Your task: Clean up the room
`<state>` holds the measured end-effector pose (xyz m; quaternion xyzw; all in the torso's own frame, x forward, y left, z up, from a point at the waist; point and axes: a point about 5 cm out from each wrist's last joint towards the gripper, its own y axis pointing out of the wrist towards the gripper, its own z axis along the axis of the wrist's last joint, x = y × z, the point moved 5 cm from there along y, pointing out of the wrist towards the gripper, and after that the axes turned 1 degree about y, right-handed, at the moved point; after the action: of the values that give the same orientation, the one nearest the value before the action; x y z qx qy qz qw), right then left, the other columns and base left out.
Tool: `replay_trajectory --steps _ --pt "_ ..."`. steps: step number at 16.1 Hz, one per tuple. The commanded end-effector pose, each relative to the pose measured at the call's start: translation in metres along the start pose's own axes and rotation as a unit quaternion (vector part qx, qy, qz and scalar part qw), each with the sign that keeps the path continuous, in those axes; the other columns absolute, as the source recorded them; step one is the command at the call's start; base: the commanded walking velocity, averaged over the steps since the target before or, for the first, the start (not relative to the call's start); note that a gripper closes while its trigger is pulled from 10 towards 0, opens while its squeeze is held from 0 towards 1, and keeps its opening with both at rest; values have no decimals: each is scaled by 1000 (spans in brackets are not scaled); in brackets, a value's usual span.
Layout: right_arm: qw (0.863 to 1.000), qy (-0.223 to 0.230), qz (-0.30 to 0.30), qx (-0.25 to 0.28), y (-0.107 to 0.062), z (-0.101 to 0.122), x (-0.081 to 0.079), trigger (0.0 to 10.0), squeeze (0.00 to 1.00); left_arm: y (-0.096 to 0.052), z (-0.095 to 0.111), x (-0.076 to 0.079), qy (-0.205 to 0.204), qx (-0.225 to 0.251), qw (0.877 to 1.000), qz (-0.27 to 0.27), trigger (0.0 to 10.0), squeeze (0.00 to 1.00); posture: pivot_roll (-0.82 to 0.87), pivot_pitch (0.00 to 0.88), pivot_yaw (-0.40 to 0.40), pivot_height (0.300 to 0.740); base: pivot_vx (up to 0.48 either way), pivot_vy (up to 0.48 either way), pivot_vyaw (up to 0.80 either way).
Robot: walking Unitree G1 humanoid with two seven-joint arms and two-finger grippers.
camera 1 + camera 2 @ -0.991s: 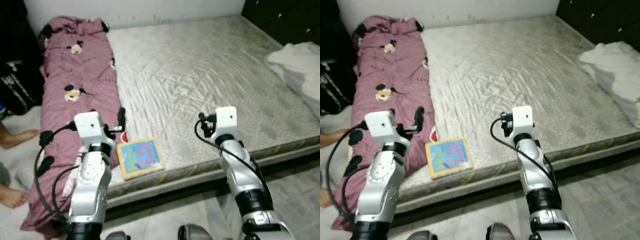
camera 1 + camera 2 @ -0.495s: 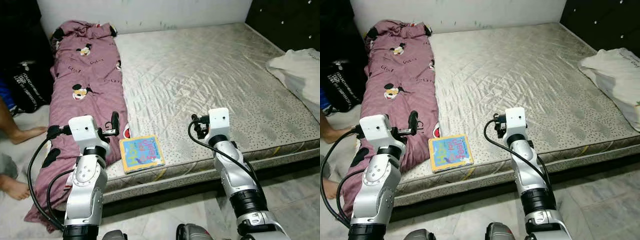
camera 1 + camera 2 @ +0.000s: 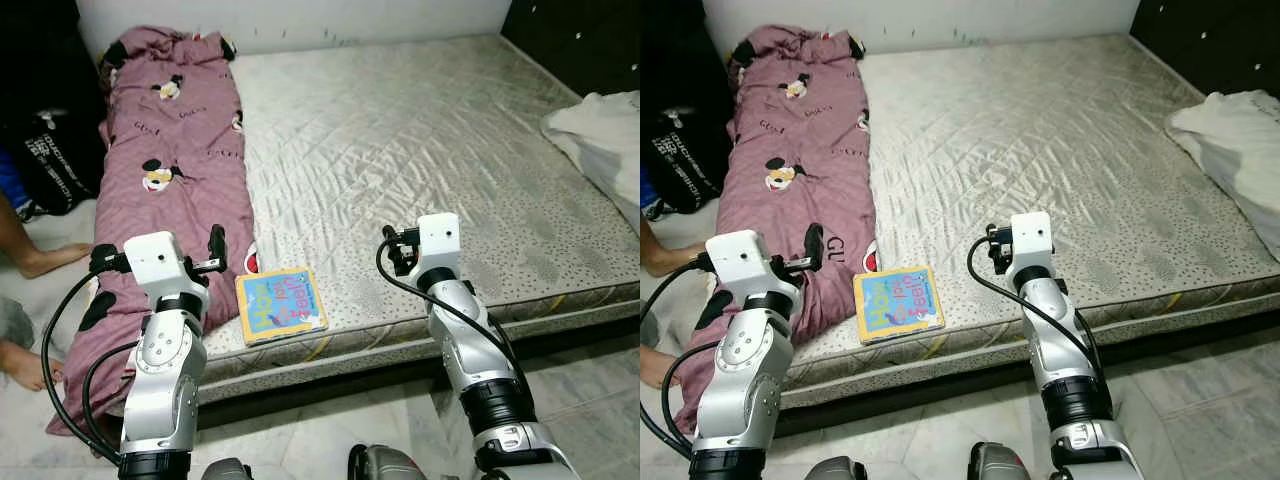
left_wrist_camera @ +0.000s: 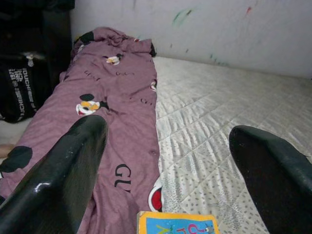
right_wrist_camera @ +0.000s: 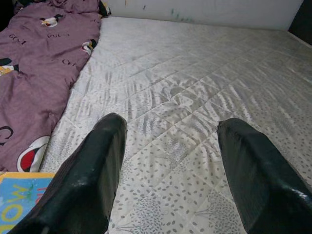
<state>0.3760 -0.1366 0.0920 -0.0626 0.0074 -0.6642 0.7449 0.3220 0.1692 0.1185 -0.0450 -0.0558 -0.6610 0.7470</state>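
bare mattress (image 3: 420, 150) carries a colourful children's book (image 3: 280, 305) flat at its near edge, just beside a purple cartoon-print blanket (image 3: 180, 150) bunched along the left edge up to the far left corner; white bedding (image 3: 600, 125) lies at the right edge. left gripper (image 4: 170, 170) hovers over the near left corner above blanket and book, fingers spread, grasping nothing; right gripper (image 5: 170, 161) hovers above the near edge right of the book, fingers released, empty; a person's bare feet (image 3: 30, 262) rest on the floor left of the mattress.

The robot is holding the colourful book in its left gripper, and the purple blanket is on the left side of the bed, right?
Not quite. The left gripper is open and holds nothing; the book lies flat on the mattress near its front edge, as the left eye view shows. The purple blanket is indeed along the bed's left side.
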Motion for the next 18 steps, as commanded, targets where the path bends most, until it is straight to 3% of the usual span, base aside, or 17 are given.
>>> replay_trajectory --steps 1,9,18 --pt "1000 4 1 2 -1 2 0 10000 0 -1 1 -1 5 -2 1000 1 10000 0 40 115 14 740 0 0 0" --pt "1000 2 4 0 0 2 0 10000 0 1 3 7 4 2 1000 -20 10000 0 38 106 11 740 0 75 0" --pt "1000 2 8 0 0 1 -2 10000 0 1 2 7 5 2 1000 -19 10000 0 38 109 14 632 0 0 0"
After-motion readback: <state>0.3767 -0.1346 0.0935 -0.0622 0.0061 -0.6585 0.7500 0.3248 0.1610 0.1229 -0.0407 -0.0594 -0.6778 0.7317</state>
